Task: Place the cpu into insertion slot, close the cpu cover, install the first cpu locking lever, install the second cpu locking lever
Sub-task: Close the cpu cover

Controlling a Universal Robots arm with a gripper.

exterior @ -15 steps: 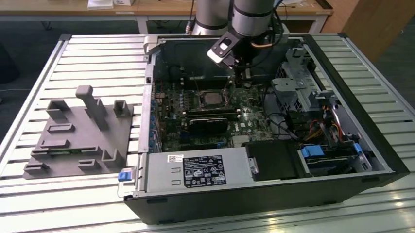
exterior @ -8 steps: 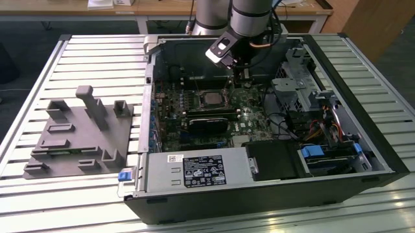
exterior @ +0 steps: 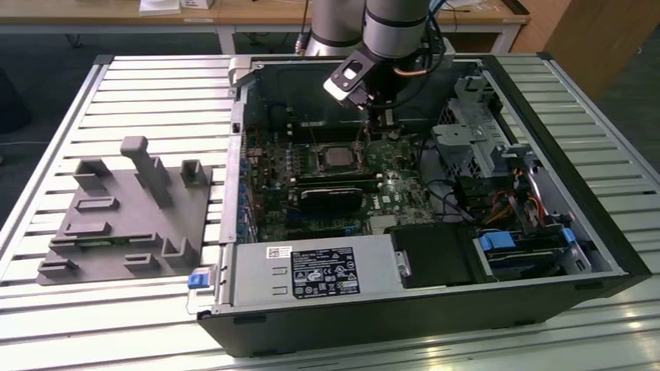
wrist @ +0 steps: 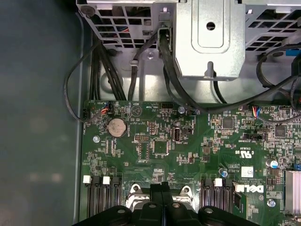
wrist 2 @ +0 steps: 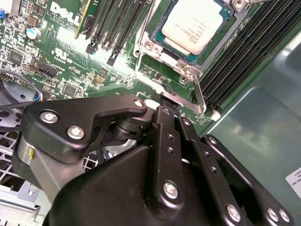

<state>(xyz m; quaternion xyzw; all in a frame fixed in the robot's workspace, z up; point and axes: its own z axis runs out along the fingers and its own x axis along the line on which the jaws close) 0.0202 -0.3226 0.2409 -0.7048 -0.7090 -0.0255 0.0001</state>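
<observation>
So the arm reaches down from the far side into the open computer case (exterior: pixel 577 232), which lies on a slatted table (exterior: pixel 154 85). The gripper (exterior: pixel 384 125) sits low over the motherboard (wrist: pixel 188 155), just on the exterior view's right of the insertion slot (exterior: pixel 336 170). The cpu (wrist 2: pixel 195 23) is already seated in that slot, dull silver top facing up, but the cpu cover (wrist 2: pixel 169 55) still stands open, so that part isn't done. In the second wrist view the black fingers (wrist 2: pixel 117 110) are squeezed together, and a bent piece of thin metal (wrist 2: pixel 200 96) is right at the tips, though I can't say which of the socket's metal parts it is. Long black memory slots (wrist 2: pixel 235 52) run alongside the socket. In the first wrist view there's a coin battery (wrist: pixel 116 127) on the green board, plus a bundle of black cables (wrist: pixel 169 70) heading to the metal drive cage. Just on the near side of the socket sits a black card (exterior: pixel 330 199). Well off on the exterior view's left, out on the table, is a grey moulded fixture (exterior: pixel 124 209).
</observation>
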